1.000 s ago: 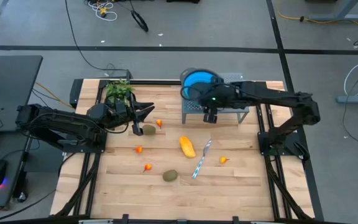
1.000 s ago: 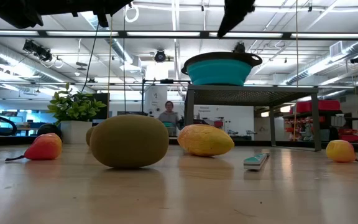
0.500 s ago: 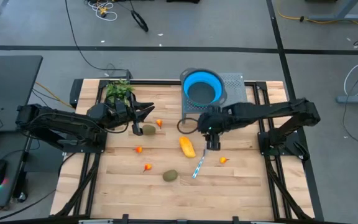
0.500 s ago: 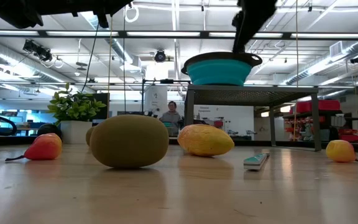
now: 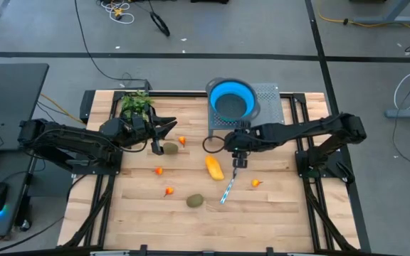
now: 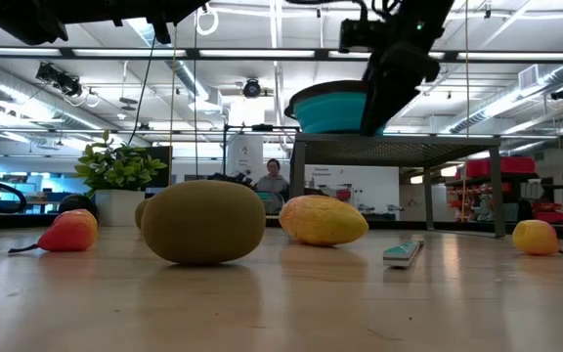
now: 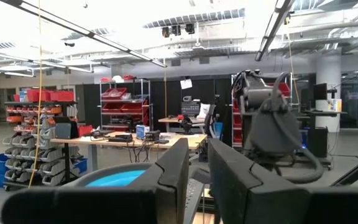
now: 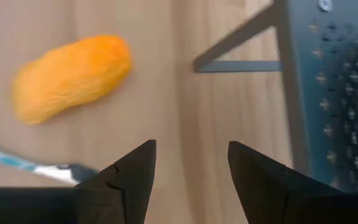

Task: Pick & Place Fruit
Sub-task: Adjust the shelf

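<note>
The yellow-orange oblong fruit [image 5: 214, 168] lies on its side at the table's middle; it also shows in the right wrist view [image 8: 73, 78]. One kiwi-like oval [image 5: 169, 148] lies below my left gripper [image 5: 168, 131], another [image 5: 195, 201] nearer the front. Tiny orange bits [image 5: 182, 141] [image 5: 159, 171] [image 5: 255, 183] lie scattered. My right gripper [image 5: 239, 161] is open and empty, pointing down above bare wood between the oblong fruit and the stand [image 5: 269, 107]; its fingers [image 8: 129, 174] frame bare wood. My left gripper [image 7: 197, 180] is slightly open and empty, held high.
A blue bowl [image 5: 232, 99] sits on the grey perforated stand at the far middle. A green plant [image 5: 137, 103] stands at the far left. A slim silver-blue utensil [image 5: 230, 183] lies right of the oblong fruit. A person shows far off in the low view [image 6: 274, 181].
My right gripper has gone from above the bowl and stand toward the table's near edge and down, and now hangs beside the oblong fruit. It stays open. The bowl is uncovered in the high view. No fruit has moved.
</note>
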Motion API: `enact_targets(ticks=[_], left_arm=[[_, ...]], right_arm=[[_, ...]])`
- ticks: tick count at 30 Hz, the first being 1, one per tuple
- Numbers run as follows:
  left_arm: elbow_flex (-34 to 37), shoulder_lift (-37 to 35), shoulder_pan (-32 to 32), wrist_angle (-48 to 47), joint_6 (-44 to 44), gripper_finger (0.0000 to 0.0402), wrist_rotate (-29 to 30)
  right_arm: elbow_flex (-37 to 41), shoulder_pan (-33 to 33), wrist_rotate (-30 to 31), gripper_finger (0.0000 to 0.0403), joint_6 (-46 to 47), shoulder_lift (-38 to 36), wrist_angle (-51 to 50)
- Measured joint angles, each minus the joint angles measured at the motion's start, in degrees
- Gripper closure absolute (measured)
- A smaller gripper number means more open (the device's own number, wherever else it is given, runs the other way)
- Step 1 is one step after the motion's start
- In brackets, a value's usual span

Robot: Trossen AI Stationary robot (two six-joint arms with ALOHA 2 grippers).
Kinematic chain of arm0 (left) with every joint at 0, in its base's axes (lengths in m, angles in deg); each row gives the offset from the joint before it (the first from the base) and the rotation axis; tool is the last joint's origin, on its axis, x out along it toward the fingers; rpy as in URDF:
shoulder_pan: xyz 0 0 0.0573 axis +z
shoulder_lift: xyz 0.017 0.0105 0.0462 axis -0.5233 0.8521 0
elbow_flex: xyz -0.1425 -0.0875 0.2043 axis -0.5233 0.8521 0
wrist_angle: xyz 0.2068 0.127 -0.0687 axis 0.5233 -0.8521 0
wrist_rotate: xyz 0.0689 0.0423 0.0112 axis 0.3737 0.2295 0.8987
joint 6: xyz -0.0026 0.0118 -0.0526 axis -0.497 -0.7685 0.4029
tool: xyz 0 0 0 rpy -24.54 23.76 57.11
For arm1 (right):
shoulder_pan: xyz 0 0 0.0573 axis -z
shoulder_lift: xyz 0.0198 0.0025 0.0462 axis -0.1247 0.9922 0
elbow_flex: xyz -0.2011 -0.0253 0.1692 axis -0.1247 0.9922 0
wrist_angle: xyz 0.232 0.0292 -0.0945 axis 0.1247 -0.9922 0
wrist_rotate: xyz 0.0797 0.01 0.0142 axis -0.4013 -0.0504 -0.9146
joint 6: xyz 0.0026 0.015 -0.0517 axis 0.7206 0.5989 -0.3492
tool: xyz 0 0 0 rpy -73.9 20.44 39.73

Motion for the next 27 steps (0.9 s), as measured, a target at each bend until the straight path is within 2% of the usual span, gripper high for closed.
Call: enact_targets(ticks=[4,7,12,17,23,27], left_arm=[[0.0,0.02,0.0,-0.02,0.0,0.0331,0.02],[0.0,0.02,0.0,-0.02,0.0,0.0331,0.02],[0.0,0.02,0.0,-0.02,-0.02,0.0331,0.02],[0.0,0.02,0.0,0.0,-0.02,0.0331,0.02],[0.0,0.02,0.0,-0.02,-0.02,0.0331,0.01],[0.0,0.02,0.0,0.0,0.07,0.0331,0.02]], right_arm=[[0.69,0.75,3.9,0.0192,-0.28,0.0,1.1],[0.71,1.22,4.19,0.0192,-0.26,-0.02,1.56],[0.71,1.26,3.15,0.0192,0.11,-0.02,2.83],[0.71,0.65,-1.97,0.0192,1.6,-0.02,4.32],[2.13,-1.07,6.0,0.0192,2.97,0.09,4.77],[4.9,-1.65,6.76,0.0192,3.72,0.15,7.32]])
